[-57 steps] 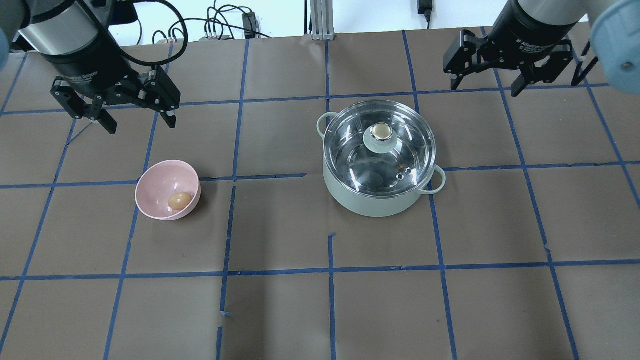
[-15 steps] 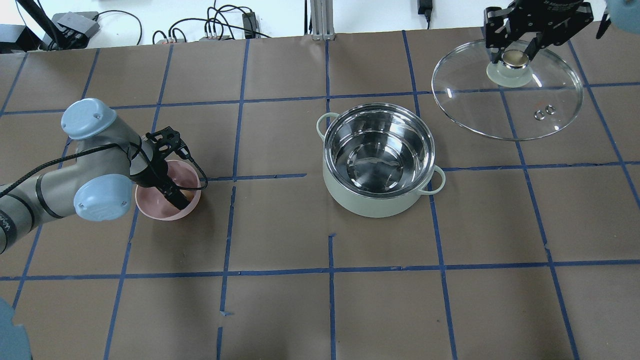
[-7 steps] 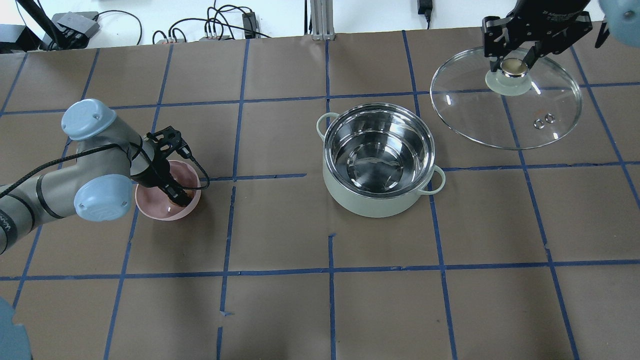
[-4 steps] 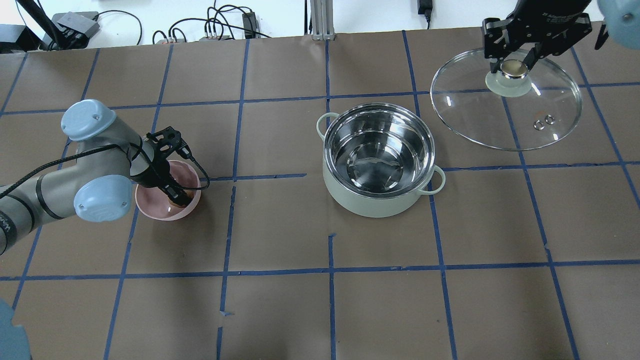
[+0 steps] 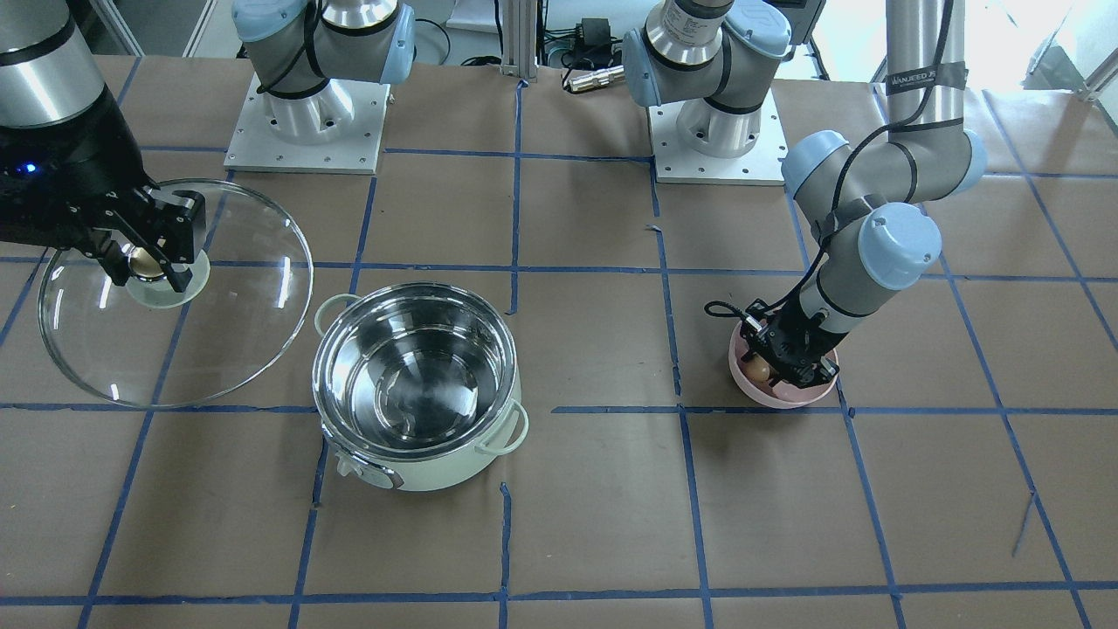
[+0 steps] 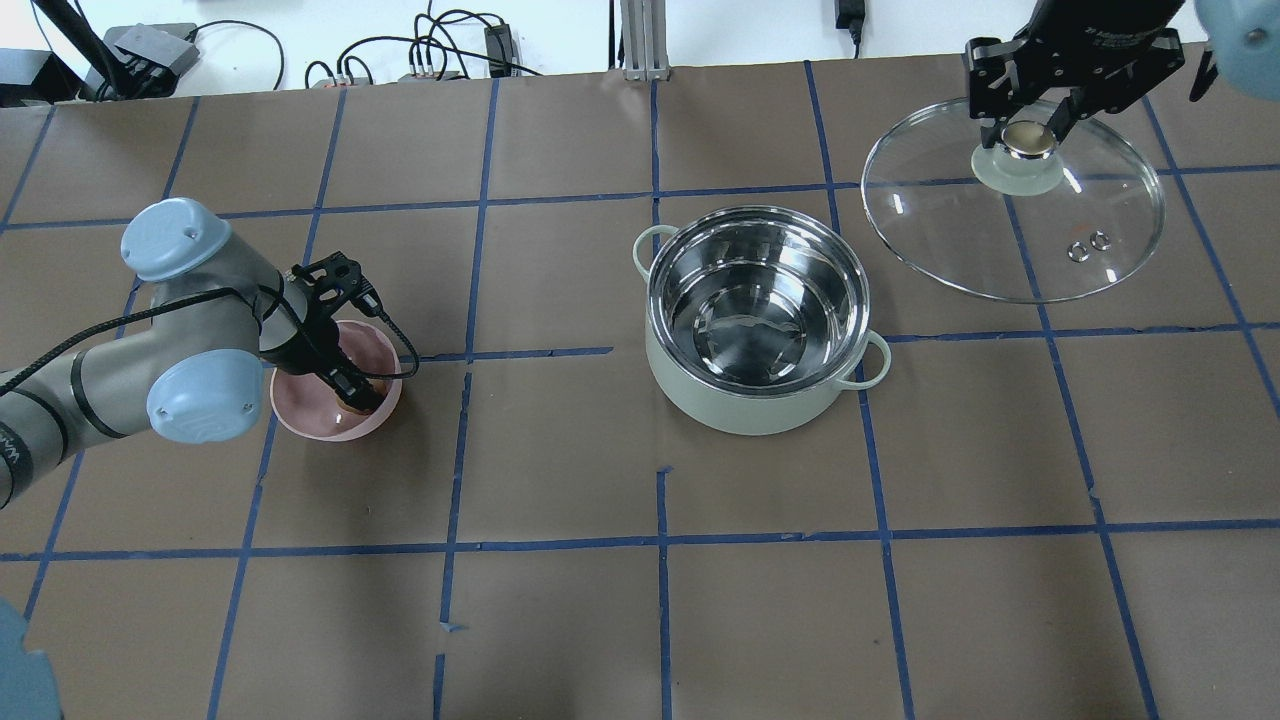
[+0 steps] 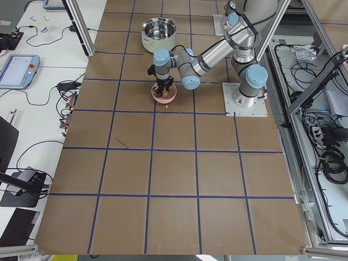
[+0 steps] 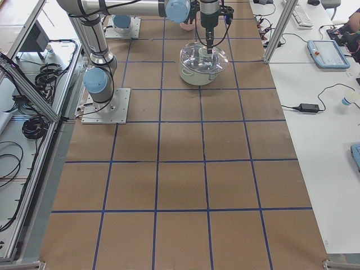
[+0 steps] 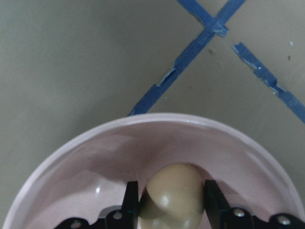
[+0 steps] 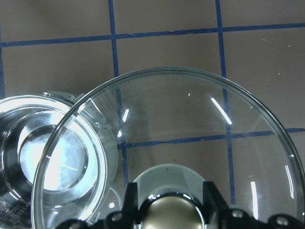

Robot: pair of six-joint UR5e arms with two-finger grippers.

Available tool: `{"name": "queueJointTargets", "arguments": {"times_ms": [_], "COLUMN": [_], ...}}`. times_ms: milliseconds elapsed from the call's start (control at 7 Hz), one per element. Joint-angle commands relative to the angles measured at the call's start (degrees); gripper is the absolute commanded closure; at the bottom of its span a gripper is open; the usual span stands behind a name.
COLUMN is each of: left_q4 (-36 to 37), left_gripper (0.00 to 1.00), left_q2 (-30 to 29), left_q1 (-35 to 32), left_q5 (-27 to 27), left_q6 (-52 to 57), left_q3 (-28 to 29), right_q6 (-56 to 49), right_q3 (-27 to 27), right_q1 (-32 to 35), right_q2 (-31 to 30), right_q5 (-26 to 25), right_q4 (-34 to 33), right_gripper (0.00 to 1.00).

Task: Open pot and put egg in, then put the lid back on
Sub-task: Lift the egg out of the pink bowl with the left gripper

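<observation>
The mint-green pot (image 6: 740,405) stands open at the table's middle, its steel inside empty; it also shows in the front view (image 5: 437,467). My right gripper (image 6: 1030,128) is shut on the knob (image 10: 172,212) of the glass lid (image 6: 1000,240) and holds it tilted in the air, to the pot's back right. My left gripper (image 6: 352,395) reaches down into the pink bowl (image 6: 300,410). In the left wrist view its fingers (image 9: 131,193) press both sides of the brown egg (image 9: 175,193), which sits low in the bowl.
The pink bowl (image 5: 786,400) stands left of the pot, about two tape squares away. Cables (image 6: 440,50) lie along the table's back edge. Both arm bases (image 5: 716,131) stand on the robot's side. Blue tape lines grid the brown table.
Since the earliest frame my right gripper lifted the lid off the pot to the back right, and my left gripper came down into the bowl onto the egg. Over the last second my left gripper closed on the egg.
</observation>
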Motion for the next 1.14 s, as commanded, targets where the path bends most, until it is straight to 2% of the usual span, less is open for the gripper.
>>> {"name": "queueJointTargets", "arguments": {"times_ms": [0, 143, 286, 571, 714, 1000], "left_q4": [-0.17, -0.44, -3.66, -13.67, -14.23, -15.90], "left_gripper": [0.76, 0.77, 0.77, 0.77, 0.77, 0.77], "left_q2": [0.76, 1.72, 3.21, 5.42, 6.12, 7.88], "left_q1": [0.00, 0.00, -0.18, -0.96, -2.45, -9.54], "left_q5": [0.16, 0.60, 0.52, 0.16, 0.16, -0.10], "left_q6": [-0.59, -2.16, -3.66, -12.15, -16.11, -31.97], "left_q3": [0.52, 1.39, 3.66, 10.07, 11.05, 13.51], "right_q6": [-0.15, -0.24, -0.24, -0.16, -0.24, -0.33], "right_q3": [0.10, 0.71, 0.81, 1.07, 1.51, 1.78], "right_q1": [-0.04, -0.12, 0.05, 0.05, 0.05, -0.04], "right_q2": [-0.21, -0.30, -0.47, -0.65, -1.00, -1.18], "right_q5": [0.01, 0.01, 0.01, 0.01, -0.08, -0.08], "right_q4": [0.00, 0.00, 0.00, 0.00, -0.09, -0.26], "right_gripper": [0.60, 0.60, 0.60, 0.60, 0.60, 0.60]}}
